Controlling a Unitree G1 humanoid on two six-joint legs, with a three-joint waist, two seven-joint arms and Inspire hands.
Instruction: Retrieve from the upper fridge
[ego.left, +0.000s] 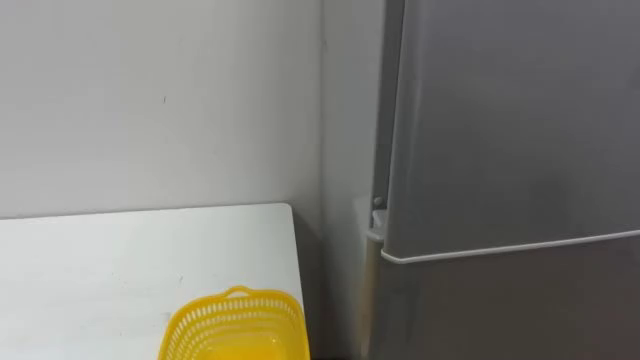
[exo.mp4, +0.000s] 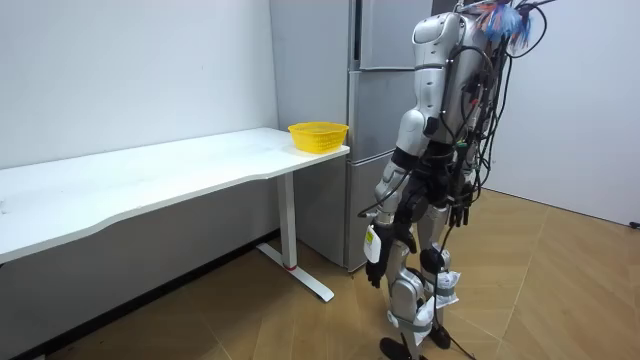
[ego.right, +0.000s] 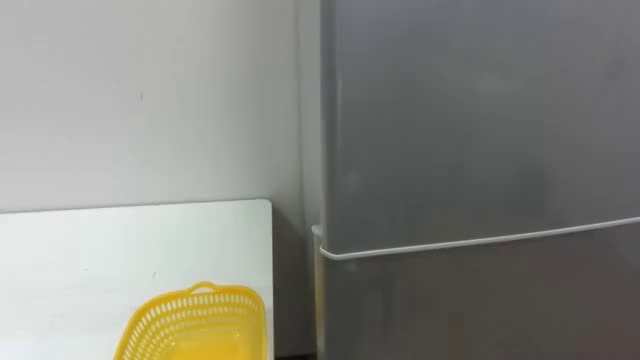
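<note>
A grey fridge stands right before me, its upper door (ego.left: 500, 120) closed and meeting the lower door (ego.left: 500, 310) at a white seam. In the room view I stand upright on the wooden floor, close to the fridge (exo.mp4: 385, 120) and facing it. My left hand (exo.mp4: 373, 262) hangs at my side with relaxed fingers and holds nothing. My right hand (exo.mp4: 462, 210) hangs low on my other side, partly behind cables. Nothing from inside the fridge can be seen.
A yellow mesh basket (ego.left: 235, 325) sits at the end of the long white table (ego.left: 120, 260), left of the fridge. A narrow gap separates the table edge from the fridge side. A plain white wall (ego.left: 150, 100) runs behind the table.
</note>
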